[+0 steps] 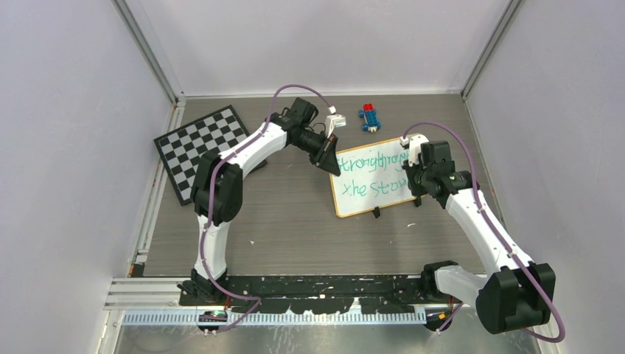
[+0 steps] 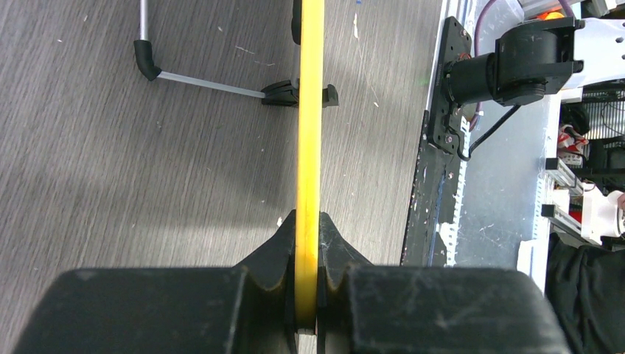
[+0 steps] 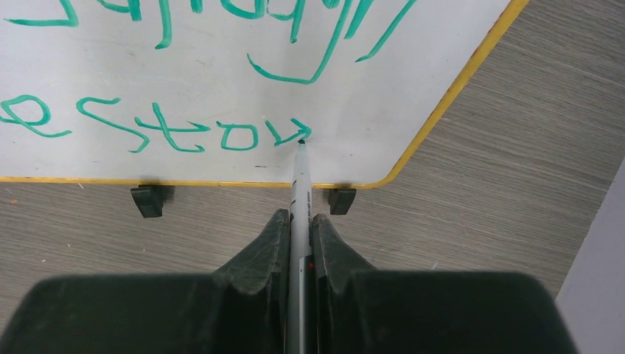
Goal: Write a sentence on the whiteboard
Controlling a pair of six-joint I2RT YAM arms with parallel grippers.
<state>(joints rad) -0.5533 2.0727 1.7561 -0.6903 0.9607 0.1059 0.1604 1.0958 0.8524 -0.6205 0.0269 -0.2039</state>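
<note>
Green handwriting, the sentence [image 3: 169, 134], fills two lines on one whiteboard [image 1: 368, 193] at the table's [image 1: 295, 228] right half; left gripper [image 2: 308, 221] clamped on its frame, right gripper [image 3: 298, 223] pinching one marker [image 3: 298, 184], tip touching the lower line, above two black clips [image 3: 147, 200]

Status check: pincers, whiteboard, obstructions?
Left pincer shut on whiteboard edge. Right pincer shut on marker, tip touching the sentence at second line's end. Nothing blocks the marker.

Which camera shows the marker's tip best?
Right wrist: the marker runs out from the jaws, tip on the whiteboard. The top view hides it behind the right gripper; left wrist shows only the board's edge.
</note>
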